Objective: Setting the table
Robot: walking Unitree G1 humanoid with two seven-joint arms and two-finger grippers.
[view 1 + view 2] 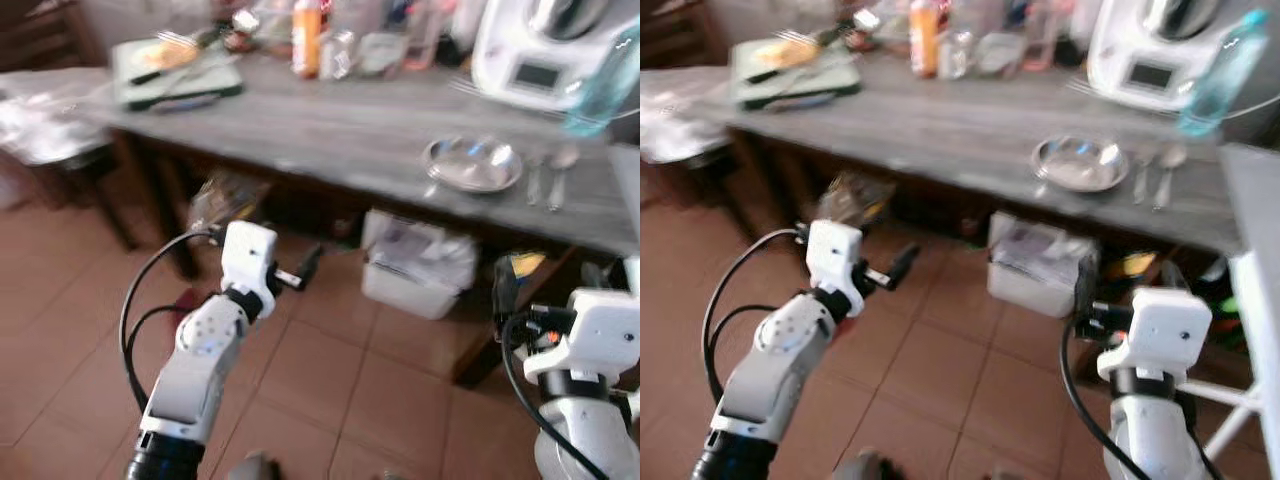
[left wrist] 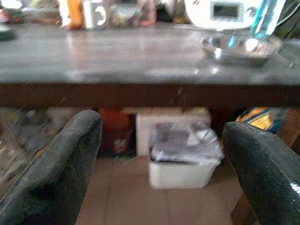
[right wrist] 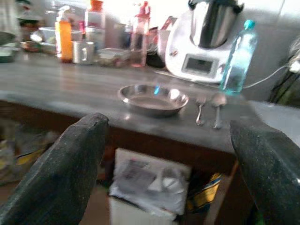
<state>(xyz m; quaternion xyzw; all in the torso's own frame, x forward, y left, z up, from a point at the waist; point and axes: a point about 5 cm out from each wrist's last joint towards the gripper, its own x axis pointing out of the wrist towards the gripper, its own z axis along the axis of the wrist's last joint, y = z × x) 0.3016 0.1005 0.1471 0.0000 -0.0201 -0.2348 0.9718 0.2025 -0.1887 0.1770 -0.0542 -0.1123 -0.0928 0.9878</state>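
Tabletop bowl (image 3: 153, 99) beyond right end effector (image 3: 164, 173)

A shallow steel plate (image 3: 153, 99) lies upright beside fork (image 3: 200, 109) and spoon (image 3: 218, 105).

Left arm (image 1: 195, 365): silver-grey tubular forearm, black ribbed cuff at its base, rounded joint housing with several small dark screw holes. Wrist block (image 1: 248, 258): white, boxy, rounded corners. Black cable (image 1: 130, 300): one thick loop from wrist block to forearm, a second thinner loop beside it. Left gripper (image 1: 303, 270): black, with two long matte fingers (image 2: 56, 173) of grainy texture and rounded tips.

Right arm (image 1: 1150, 440): silver-grey, black collar below a white boxy wrist block (image 1: 1167, 325); black cable (image 1: 1075, 385); small orange-red detail by the connector. Right gripper (image 1: 1087, 290): black, its fingers (image 3: 70, 164) matte and grainy.
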